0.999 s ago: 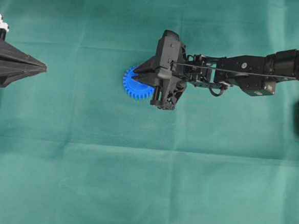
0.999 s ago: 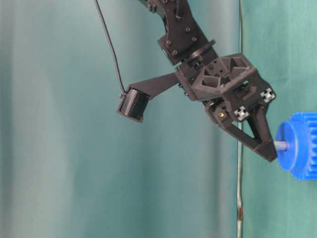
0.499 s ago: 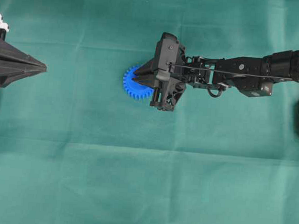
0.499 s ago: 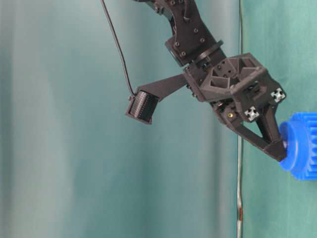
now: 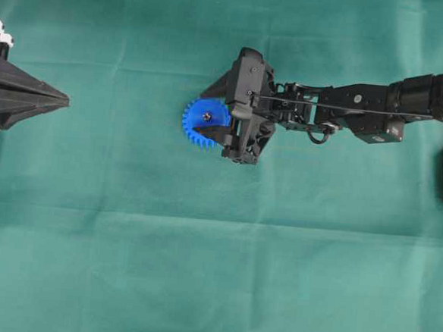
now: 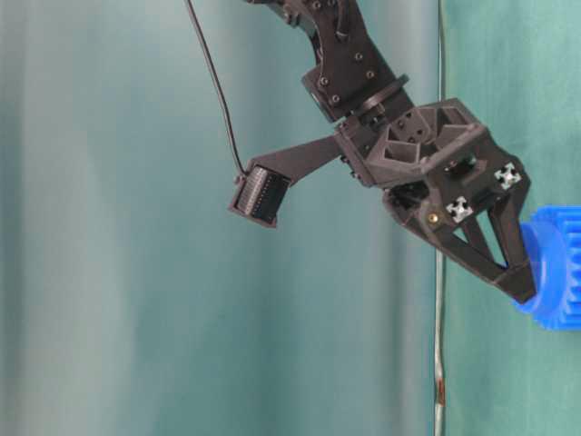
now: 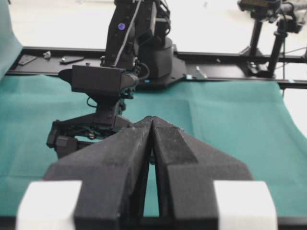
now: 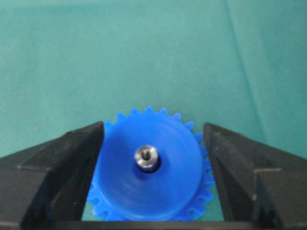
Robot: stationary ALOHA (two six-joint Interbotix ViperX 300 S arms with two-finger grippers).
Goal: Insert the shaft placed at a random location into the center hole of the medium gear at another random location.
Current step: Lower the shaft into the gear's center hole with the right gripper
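The gear (image 5: 205, 124) lies flat on the green cloth (image 5: 214, 272), a little left of the middle of the table in the overhead view. The shaft (image 5: 207, 116) stands in the center hole (image 8: 147, 159); from the right wrist camera its silver end (image 8: 146, 154) shows as a small bright disc in the middle of the blue face, ringed by the dark of the hole.

The right gripper (image 5: 212, 113) is down at the gear with its jaws spread, one finger (image 8: 53, 163) on each side of the raised blue hub. In the wrist view the left-hand finger sits right against the hub's edge and the other finger (image 8: 240, 163) is just beside it; I cannot tell whether either one presses on the plastic. Neither finger touches the shaft. From table level, the fingertips (image 6: 522, 282) overlap the near face of the gear (image 6: 554, 268), and the shaft is hidden behind them. The right arm (image 5: 362, 107) reaches in from the right edge of the overhead view, its wrist camera (image 6: 260, 193) hanging off a bracket on the side.

The left gripper (image 5: 65, 99) is at the far left edge of the table, well apart from the gear, its two fingers (image 7: 129, 158) pressed together with nothing between them.
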